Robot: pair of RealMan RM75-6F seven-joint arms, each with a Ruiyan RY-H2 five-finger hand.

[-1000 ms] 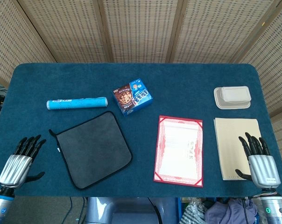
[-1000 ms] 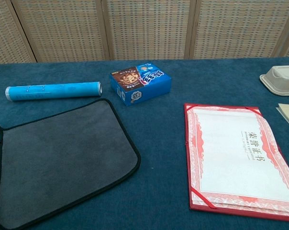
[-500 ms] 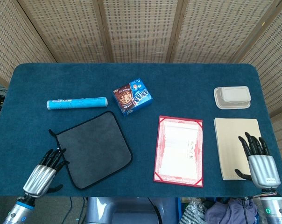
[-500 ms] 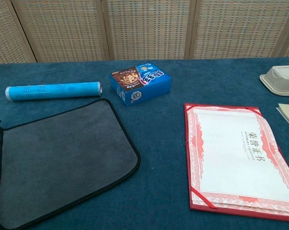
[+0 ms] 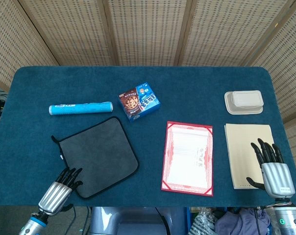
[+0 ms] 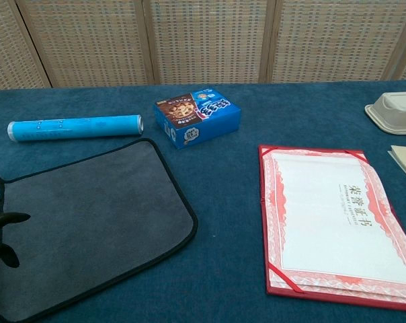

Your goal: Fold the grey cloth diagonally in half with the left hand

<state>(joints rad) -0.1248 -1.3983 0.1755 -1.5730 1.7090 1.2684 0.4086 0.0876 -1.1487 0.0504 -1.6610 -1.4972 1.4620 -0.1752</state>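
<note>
The grey cloth (image 5: pixel 96 155) with black edging lies flat on the blue table, left of centre; the chest view shows the grey cloth (image 6: pixel 89 222) filling the lower left. My left hand (image 5: pixel 60 192) hovers at the cloth's near corner, fingers stretched out and apart, holding nothing. Its black fingertips (image 6: pixel 8 218) poke in from the left edge of the chest view over the cloth's left side. My right hand (image 5: pixel 271 169) is open beside the beige folder at the near right, holding nothing.
A blue tube (image 5: pixel 80 108) lies behind the cloth. A blue cookie box (image 5: pixel 139 101) stands behind its far corner. A red-bordered certificate (image 5: pixel 188 157) lies centre right, a beige folder (image 5: pixel 248 152) to its right, and a cream lidded tray (image 5: pixel 243 102) at the far right.
My left hand has moved right along the near table edge, from the far left to the cloth's near corner. The cloth and my right hand have not moved.
</note>
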